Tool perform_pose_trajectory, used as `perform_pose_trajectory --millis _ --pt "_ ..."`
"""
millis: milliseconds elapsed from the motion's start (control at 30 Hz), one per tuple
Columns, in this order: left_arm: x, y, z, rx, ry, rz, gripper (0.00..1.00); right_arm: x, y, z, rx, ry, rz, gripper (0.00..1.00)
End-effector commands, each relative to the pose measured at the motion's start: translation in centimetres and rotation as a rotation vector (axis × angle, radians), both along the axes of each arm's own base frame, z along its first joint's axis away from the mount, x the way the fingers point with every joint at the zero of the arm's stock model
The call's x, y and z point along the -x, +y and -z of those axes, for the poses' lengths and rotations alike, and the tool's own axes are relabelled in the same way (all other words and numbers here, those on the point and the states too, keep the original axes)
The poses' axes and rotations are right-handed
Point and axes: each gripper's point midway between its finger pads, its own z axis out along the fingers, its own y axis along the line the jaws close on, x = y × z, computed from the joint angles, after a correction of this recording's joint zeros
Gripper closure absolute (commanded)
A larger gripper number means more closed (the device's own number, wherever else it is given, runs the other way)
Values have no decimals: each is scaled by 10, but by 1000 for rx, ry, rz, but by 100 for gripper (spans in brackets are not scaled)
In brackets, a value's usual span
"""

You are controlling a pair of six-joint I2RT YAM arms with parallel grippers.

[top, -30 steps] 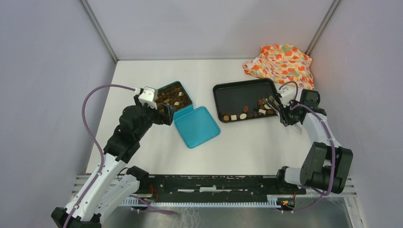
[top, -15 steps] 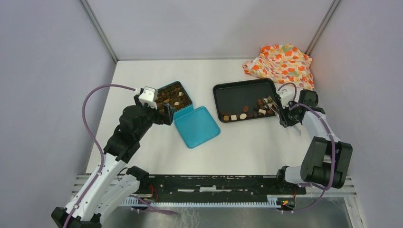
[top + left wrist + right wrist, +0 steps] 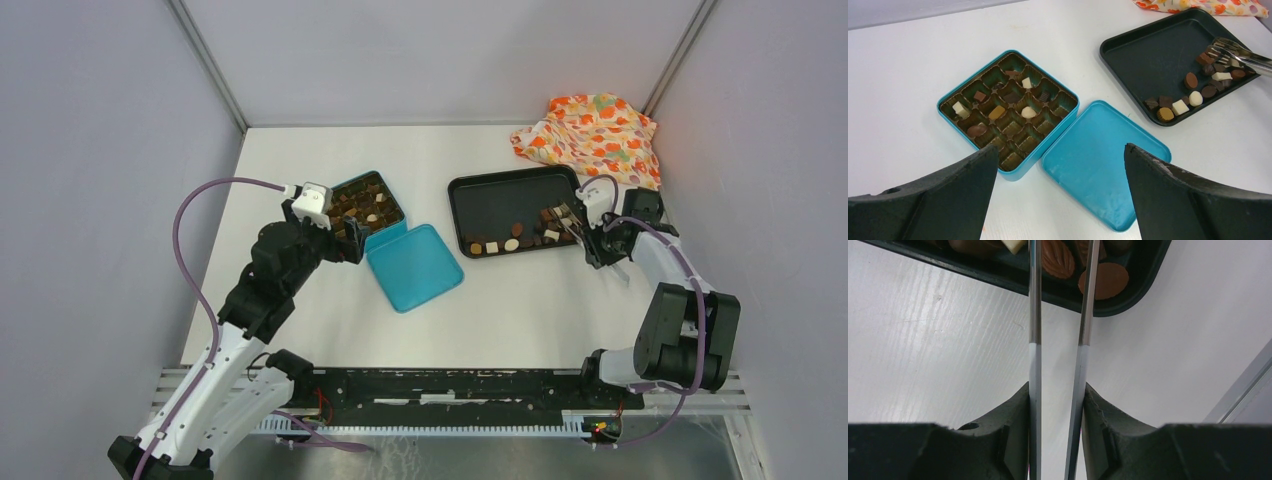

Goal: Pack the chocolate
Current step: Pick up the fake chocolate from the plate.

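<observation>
Your right fingers (image 3: 1010, 440) gripped the metal tongs (image 3: 1035, 315) by the chocolate (image 3: 1191, 80) in the black tray (image 3: 1158, 55) at upper right, while your left fingers (image 3: 938, 200) gaped wide.

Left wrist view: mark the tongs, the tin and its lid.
tongs (image 3: 1245, 57), left wrist view, on the metal arms.
tin (image 3: 1017, 172), left wrist view, on its near corner wall.
lid (image 3: 1103, 160), left wrist view, on its flat middle.
</observation>
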Motion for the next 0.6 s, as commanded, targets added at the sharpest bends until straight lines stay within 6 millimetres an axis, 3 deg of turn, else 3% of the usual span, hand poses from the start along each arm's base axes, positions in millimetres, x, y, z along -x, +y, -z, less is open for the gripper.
perform_pose_trajectory --millis 0,567 --pt "0 -3 -16 30 -43 15 0 -21 7 -18 -27 -70 -21 59" --pt "0 -2 -16 29 -43 11 0 -23 0 -14 8 -49 15 57"
